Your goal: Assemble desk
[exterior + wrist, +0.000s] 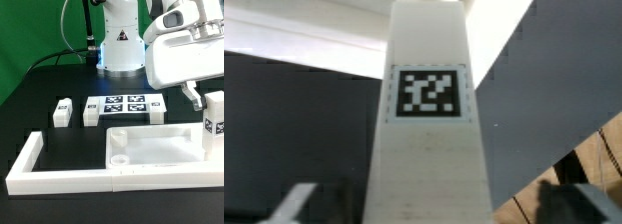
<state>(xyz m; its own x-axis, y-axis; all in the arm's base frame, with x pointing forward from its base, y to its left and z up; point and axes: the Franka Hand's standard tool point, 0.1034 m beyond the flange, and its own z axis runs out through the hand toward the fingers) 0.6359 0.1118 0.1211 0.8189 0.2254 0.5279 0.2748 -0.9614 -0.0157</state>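
Observation:
The desk top, a white rimmed tray with round holes at its corners, lies at the front of the black table. One tagged white leg stands upright at the tray's end on the exterior view's right. My gripper is down over this leg. In the wrist view the leg rises between my fingers, with a dark gap on each side, so the gripper is open and not touching it. Two more legs rest on the table towards the exterior view's left.
The marker board lies behind the tray, in front of the robot base. Long white border bars run along the front and up the exterior view's left side.

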